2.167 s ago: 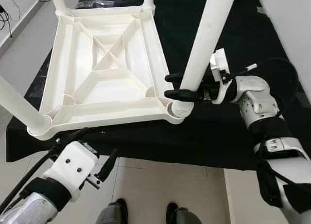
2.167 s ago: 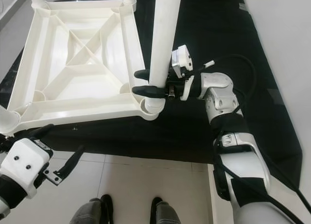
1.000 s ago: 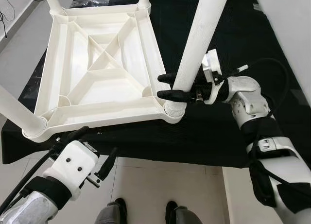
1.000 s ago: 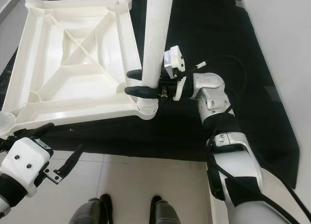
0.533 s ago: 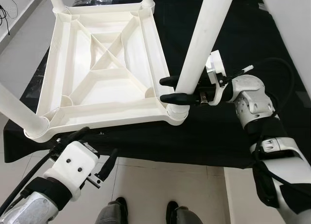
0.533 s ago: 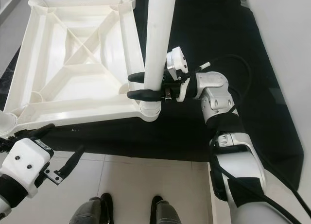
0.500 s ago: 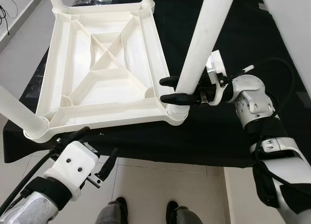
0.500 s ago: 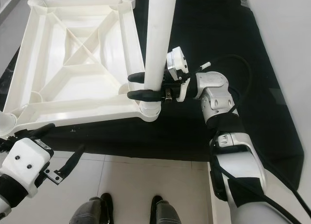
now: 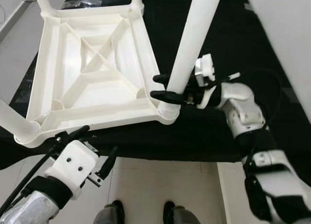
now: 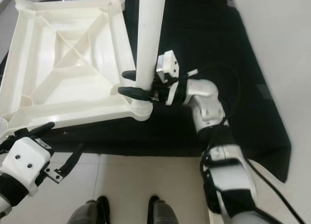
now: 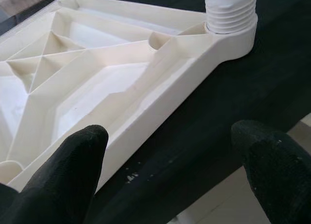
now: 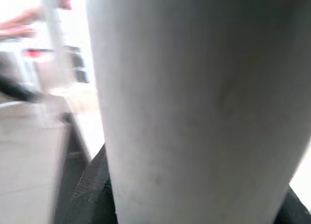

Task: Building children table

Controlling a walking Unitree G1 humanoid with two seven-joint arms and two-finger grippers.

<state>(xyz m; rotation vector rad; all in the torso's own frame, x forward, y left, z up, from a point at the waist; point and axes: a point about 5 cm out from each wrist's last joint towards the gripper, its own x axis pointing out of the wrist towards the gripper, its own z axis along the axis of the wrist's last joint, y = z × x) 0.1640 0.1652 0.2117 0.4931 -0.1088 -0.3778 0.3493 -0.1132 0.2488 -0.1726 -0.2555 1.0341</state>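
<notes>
A white plastic children's table point(image 9: 92, 105) lies upside down on a black cloth point(image 9: 228, 49), its ribbed underside facing up. One white leg point(image 9: 192, 39) stands in the near right corner socket point(image 9: 167, 110). My right gripper point(image 9: 155, 86) is shut on this leg just above the socket, one black finger on each side. In the right wrist view the leg point(image 12: 194, 112) sits very close. Other legs rise from the near left corner point(image 9: 12, 119) and the two far corners. My left gripper point(image 9: 101, 139) hangs open below the table's near edge, holding nothing; its fingers point(image 11: 73, 175) stand wide apart.
The black cloth covers a low surface whose near edge point(image 9: 160, 153) meets a tiled floor point(image 9: 160, 185). A pale wall point(image 9: 286, 39) runs along the right. Two dark feet point(image 9: 141, 212) stand on the tiles below. A dark plastic bag point(image 9: 82, 3) lies beyond the table.
The whole picture has shifted left, so the camera moved. My right gripper stays clamped on the leg and the left gripper stays open below the edge.
</notes>
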